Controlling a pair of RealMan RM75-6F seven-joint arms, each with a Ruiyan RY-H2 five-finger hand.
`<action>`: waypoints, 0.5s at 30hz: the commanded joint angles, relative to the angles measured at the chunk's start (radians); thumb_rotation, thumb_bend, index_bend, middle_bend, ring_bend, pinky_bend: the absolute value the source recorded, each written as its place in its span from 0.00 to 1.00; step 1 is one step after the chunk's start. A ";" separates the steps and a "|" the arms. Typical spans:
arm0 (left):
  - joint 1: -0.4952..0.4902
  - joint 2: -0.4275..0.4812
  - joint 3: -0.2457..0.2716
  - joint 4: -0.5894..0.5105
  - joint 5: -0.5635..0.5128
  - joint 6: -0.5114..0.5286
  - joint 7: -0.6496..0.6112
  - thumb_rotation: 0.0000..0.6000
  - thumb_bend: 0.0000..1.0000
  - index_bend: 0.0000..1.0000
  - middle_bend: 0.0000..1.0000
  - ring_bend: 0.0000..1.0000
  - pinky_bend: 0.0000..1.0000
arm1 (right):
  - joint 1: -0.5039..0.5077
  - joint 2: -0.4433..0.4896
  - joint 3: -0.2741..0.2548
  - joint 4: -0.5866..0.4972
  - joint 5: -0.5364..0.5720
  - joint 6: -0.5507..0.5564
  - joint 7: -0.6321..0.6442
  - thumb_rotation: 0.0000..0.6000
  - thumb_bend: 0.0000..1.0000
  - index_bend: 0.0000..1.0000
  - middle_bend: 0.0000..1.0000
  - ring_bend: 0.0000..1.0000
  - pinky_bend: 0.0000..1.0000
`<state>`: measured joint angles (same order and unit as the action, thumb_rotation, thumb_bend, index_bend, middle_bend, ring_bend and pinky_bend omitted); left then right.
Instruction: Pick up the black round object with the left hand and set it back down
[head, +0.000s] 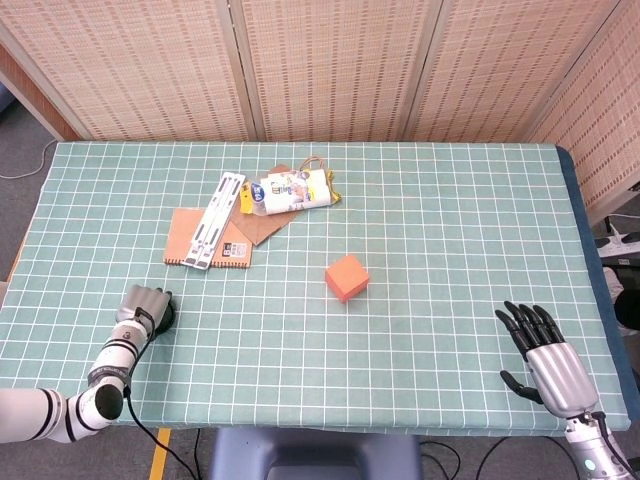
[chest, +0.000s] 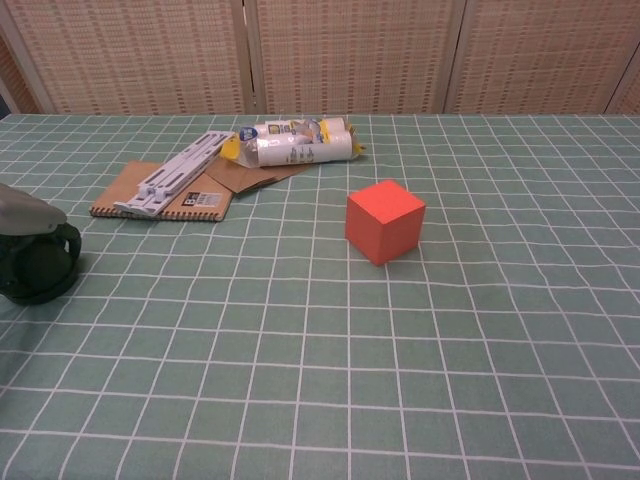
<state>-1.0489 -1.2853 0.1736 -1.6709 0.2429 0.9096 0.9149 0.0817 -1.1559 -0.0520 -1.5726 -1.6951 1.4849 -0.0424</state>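
Head view: left hand (head: 141, 304) gripping one black round object (head: 165, 316) on table (head: 440, 220); right hand (head: 545, 355) hovering, spread; one orange cube (head: 347, 277) sitting mid-table.

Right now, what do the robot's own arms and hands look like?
The left hand has a silver-grey back and black fingers on a white, segmented arm with a black cable trailing. The right hand is likewise silver with black fingers, on a grey wrist.
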 joint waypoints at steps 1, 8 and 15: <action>0.042 0.016 -0.011 0.012 0.081 -0.019 -0.078 1.00 0.41 0.60 0.64 0.57 0.85 | 0.000 0.000 0.000 0.000 -0.001 0.001 0.000 1.00 0.18 0.00 0.00 0.00 0.00; 0.105 0.065 -0.031 0.006 0.232 -0.041 -0.209 1.00 0.44 0.66 0.71 0.65 0.91 | 0.000 0.000 -0.001 0.001 -0.003 0.001 -0.002 1.00 0.18 0.00 0.00 0.00 0.00; 0.181 0.155 -0.150 -0.089 0.450 -0.097 -0.494 1.00 0.46 0.66 0.72 0.65 0.92 | 0.000 -0.002 -0.001 0.002 -0.001 -0.002 -0.010 1.00 0.17 0.00 0.00 0.00 0.00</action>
<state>-0.9172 -1.1755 0.0945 -1.7137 0.5704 0.8499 0.5736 0.0817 -1.1573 -0.0529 -1.5706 -1.6965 1.4836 -0.0522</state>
